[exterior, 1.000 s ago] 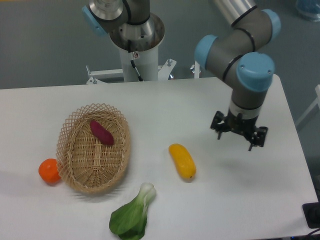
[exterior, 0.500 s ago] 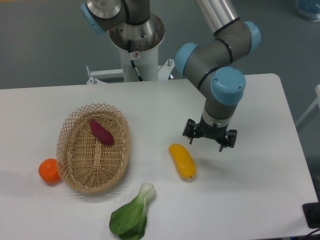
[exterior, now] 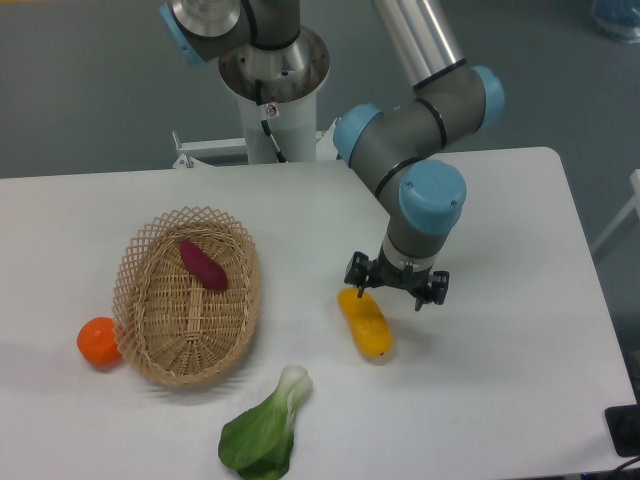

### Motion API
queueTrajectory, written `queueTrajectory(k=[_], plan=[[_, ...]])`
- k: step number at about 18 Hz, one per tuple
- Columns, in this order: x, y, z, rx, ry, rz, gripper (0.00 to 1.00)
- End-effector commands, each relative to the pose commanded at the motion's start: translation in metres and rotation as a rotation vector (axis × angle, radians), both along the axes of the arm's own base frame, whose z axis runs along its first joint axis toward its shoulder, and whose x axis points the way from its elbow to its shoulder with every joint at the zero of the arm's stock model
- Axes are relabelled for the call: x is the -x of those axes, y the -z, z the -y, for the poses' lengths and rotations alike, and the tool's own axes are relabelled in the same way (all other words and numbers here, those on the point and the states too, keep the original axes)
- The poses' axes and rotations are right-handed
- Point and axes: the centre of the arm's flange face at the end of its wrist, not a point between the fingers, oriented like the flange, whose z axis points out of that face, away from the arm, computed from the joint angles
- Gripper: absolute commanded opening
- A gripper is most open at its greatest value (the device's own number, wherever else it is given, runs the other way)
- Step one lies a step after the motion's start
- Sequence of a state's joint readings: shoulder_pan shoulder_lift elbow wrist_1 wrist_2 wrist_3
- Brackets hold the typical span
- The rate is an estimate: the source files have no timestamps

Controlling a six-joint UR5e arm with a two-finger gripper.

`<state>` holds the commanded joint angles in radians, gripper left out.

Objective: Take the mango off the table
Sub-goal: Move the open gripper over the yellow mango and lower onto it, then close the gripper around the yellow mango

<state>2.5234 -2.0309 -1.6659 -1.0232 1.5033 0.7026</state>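
The mango (exterior: 365, 322) lay flat on the white counter (exterior: 500, 380), its long axis running from upper left to lower right, well clear of everything else, which left room on both of its long sides for fingers to come down. Taking the mango as the landmark: the claw (exterior: 396, 285) hung just above and to the right of its upper end, fingers pointing down and spread wide with nothing between them. Its left finger overlapped the upper tip of the fruit in this view, while the right finger stood off to the side. Whether any finger touched the skin could not be told. That placement read as an approach not yet centred. The claw probably needed to shift toward the middle of the fruit and straddle its narrow width before closing.

Left of the mango sat a wicker basket (exterior: 150, 300) with a purple sweet potato (exterior: 203, 265) inside it. Further left, touching or just beside the basket's wall, sat a round orange fruit (exterior: 98, 341). Below and left of the mango lay a leafy green vegetable (exterior: 268, 428).

The counter was smooth, plain and glossy enough to show soft shadows. Behind it stood the arm's white pedestal (exterior: 272, 105) on a grey floor (exterior: 80, 90).
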Motion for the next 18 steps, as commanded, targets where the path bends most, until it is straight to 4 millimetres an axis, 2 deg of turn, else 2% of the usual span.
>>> queueTrajectory(k=[6,10,16,18], plan=[[-0.011,0.014,-0.023,-0.02,-0.046,-0.04,1.0],[-0.006,0.018,-0.025,-0.002,-0.062,-0.053,1.0],[-0.013,0.031,-0.039,0.059,-0.105,-0.086,1.0],[-0.013,0.029,-0.041,0.06,-0.115,-0.091,1.0]])
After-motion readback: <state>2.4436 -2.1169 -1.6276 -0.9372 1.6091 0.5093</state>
